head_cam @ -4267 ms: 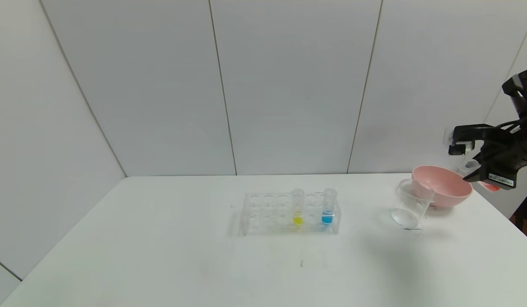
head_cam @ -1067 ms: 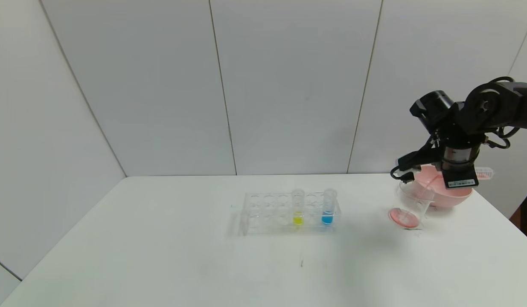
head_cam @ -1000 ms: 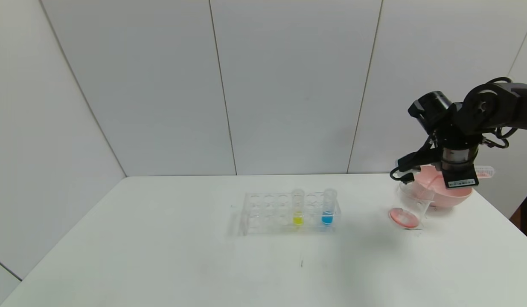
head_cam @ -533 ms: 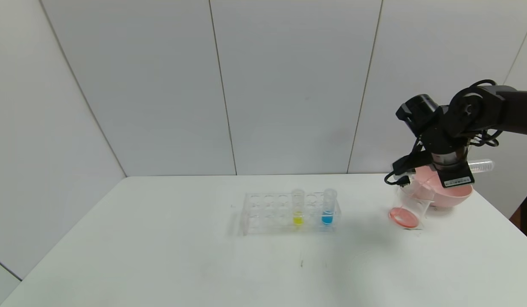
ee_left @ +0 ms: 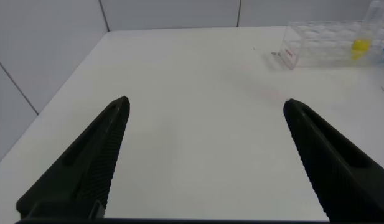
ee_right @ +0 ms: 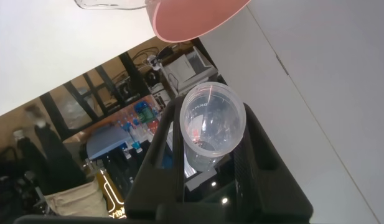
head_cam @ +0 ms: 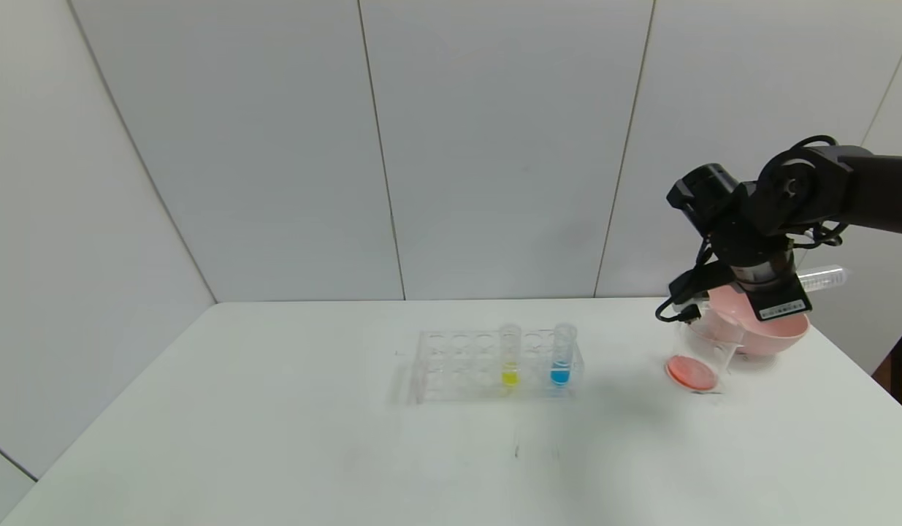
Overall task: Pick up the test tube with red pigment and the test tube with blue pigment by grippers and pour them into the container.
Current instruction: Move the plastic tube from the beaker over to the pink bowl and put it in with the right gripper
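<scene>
Presently, right end effector [head_cam: 776,296], frame right, grips the emptied red tube [head_cam: 823,278] horizontally above the beaker [head_cam: 702,351]; left end effector [ee_left: 204,155] open.

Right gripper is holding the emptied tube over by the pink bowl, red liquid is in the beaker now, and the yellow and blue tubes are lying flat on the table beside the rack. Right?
Not quite. The yellow tube and the blue tube stand upright in the rack, as the head view shows. The rest holds: the right gripper grips the emptied tube near the pink bowl, and red liquid sits in the beaker.
</scene>
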You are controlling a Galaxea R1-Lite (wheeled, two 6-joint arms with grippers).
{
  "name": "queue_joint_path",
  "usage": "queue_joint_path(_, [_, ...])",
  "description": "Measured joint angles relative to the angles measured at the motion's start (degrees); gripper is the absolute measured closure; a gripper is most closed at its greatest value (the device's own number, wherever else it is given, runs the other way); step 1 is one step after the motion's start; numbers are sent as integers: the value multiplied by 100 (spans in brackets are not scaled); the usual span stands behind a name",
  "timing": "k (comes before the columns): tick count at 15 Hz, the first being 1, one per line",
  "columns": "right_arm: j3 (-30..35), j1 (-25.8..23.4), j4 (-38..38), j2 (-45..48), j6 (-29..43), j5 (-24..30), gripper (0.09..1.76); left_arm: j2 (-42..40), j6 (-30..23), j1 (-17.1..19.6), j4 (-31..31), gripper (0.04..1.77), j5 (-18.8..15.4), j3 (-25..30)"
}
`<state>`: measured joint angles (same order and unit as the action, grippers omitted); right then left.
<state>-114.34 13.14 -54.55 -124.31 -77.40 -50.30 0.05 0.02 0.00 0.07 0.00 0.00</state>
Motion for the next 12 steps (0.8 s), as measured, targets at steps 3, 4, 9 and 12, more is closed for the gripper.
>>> queue_joint_path(3, [2, -5, -5, -4, 24, 2, 133, 0, 0, 0, 0, 5, 0, 0])
queue_joint_path(4, [13, -9, -11, -6, 35, 2, 133, 0, 0, 0, 0, 5, 0, 0])
queue_joint_path(9, [44, -16, 1, 5, 57, 35, 133, 0, -2, 0, -2, 5, 0, 0])
queue_joint_path(12, [44, -48, 4, 77, 76, 108, 133, 0, 0, 0, -2, 5, 0, 0])
